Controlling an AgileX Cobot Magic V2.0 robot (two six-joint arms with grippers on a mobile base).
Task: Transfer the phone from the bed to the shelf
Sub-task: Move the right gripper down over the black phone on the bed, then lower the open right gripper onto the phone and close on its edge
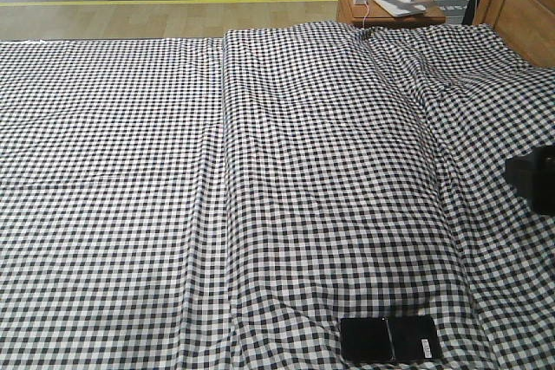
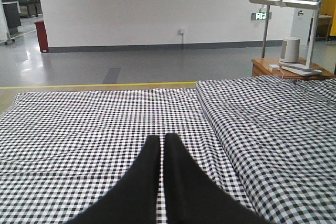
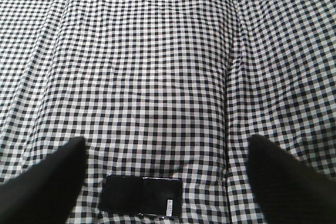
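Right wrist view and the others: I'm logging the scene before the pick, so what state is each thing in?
Bed, cover creased.
Phone, lying flat on the bed, screen dark, not gripped.
Right gripper, open, empty.
Left gripper, shut, empty.

Looks like a bedroom set staged inside a large lab hall. Furnished with a gingham-covered bed [image 1: 286, 171], wooden headboard [image 1: 520, 6] and a small counter [image 2: 264, 66] bearing a lamp [image 2: 286, 2]; bounded past a yellow floor line [image 2: 105, 84] by glossy grey floor [image 2: 147, 64], bare white wall [image 2: 157, 9] and an exit sign [image 2: 259, 17].
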